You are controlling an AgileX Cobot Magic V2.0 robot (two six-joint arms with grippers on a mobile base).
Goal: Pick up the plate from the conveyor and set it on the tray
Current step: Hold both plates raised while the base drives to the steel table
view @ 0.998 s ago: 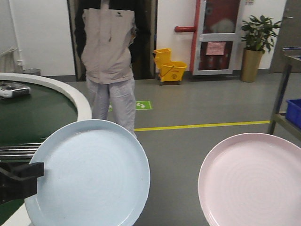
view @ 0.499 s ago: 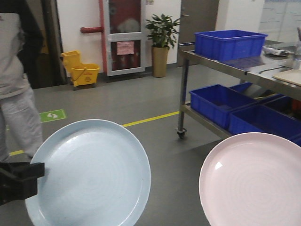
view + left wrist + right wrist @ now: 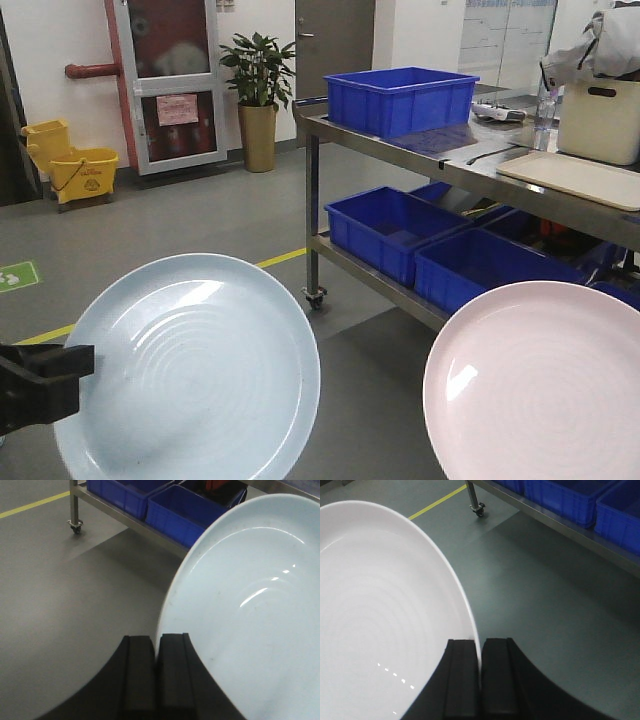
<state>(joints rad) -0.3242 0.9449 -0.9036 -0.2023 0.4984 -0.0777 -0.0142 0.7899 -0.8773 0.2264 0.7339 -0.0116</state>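
Observation:
I hold two plates up over the floor. The light blue plate [image 3: 195, 365] fills the lower left of the front view, and my left gripper [image 3: 157, 641] is shut on its rim [image 3: 167, 615]. The pale pink plate [image 3: 540, 385] is at the lower right, with my right gripper [image 3: 480, 642] shut on its edge [image 3: 470, 615]. The cream tray [image 3: 575, 178] lies flat on the steel table's top at the far right, beyond the pink plate. The conveyor is out of view.
A steel rack table on castors [image 3: 400, 140] stands ahead on the right with blue bins [image 3: 400, 98] on top and on its lower shelf. A tall cream bin [image 3: 600, 120] stands behind the tray. A potted plant [image 3: 258, 95], a yellow mop bucket [image 3: 75, 165] and a yellow floor line [image 3: 285, 258] lie farther back.
The whole view has swung right: the conveyor and the standing person have left the frame, and the steel table with the tray has come in. Both plates stay gripped as before.

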